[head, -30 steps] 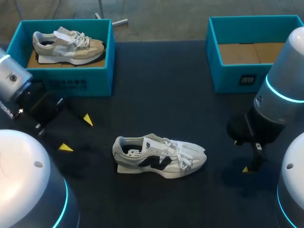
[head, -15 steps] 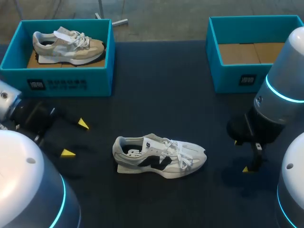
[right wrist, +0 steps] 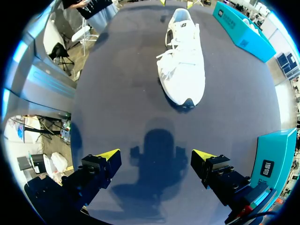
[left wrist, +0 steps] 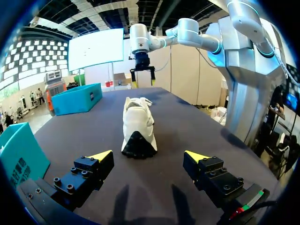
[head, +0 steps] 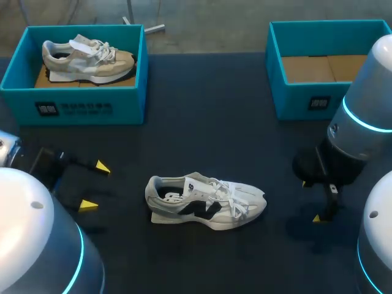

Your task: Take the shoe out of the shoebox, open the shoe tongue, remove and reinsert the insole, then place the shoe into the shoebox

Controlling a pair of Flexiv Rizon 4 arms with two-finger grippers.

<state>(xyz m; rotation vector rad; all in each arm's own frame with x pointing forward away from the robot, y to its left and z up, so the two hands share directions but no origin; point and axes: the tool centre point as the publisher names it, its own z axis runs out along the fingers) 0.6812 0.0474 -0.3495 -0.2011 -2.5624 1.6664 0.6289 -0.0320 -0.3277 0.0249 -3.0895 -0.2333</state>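
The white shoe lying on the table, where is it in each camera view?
Head view: the white shoe lies mid-table, between both arms.
Left wrist view: the white shoe is ahead of the open left pincer, heel nearest.
Right wrist view: the white shoe is ahead of the open right pincer, toe nearest.
Shared landmark: the empty blue box.

The left arm (head: 37, 245) and right arm (head: 367, 104) are smooth silver-white rounded shells, each ringed by a thin glowing cyan band and ending in a black wrist. The left gripper (left wrist: 149, 157) and right gripper (right wrist: 155, 154) match: blocky black fingers (left wrist: 89, 176) studded with socket screws, capped by bright yellow wedge tips.
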